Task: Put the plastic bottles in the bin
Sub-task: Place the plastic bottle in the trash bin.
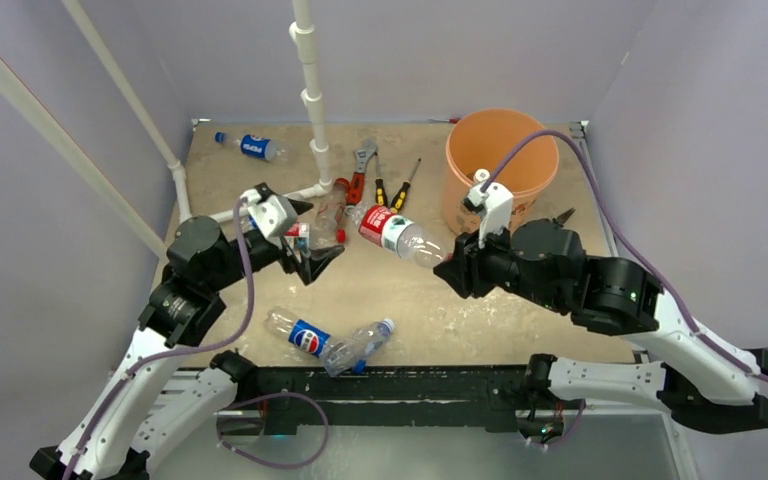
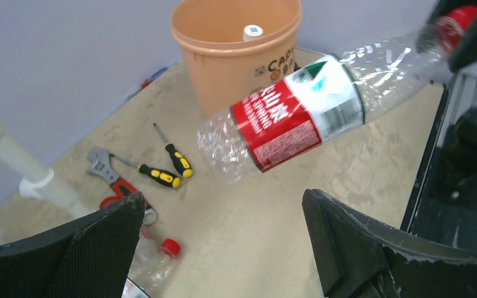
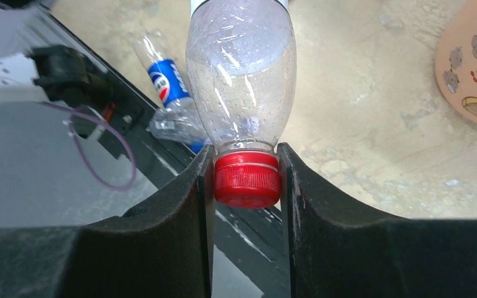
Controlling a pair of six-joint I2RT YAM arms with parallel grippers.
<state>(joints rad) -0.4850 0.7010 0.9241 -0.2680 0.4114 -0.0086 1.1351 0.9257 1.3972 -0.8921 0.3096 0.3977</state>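
Top external shows the bin [image 1: 458,190] on a scuffed tabletop [image 1: 460,318] between lilac walls [image 1: 410,50].

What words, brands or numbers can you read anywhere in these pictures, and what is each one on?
"PEPSI": blue label of the far bottle.
Pepsi globe logo, no words readable: near bottle.
"CAP", then cut off by the held bottle: side of the orange bin.
White Chinese characters, small print beside them too blurred to read: red-labelled bottle in the right claw.

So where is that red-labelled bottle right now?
Top view: the red-labelled bottle is mid-table, cap pinched in the right hand, just left of the orange bin.
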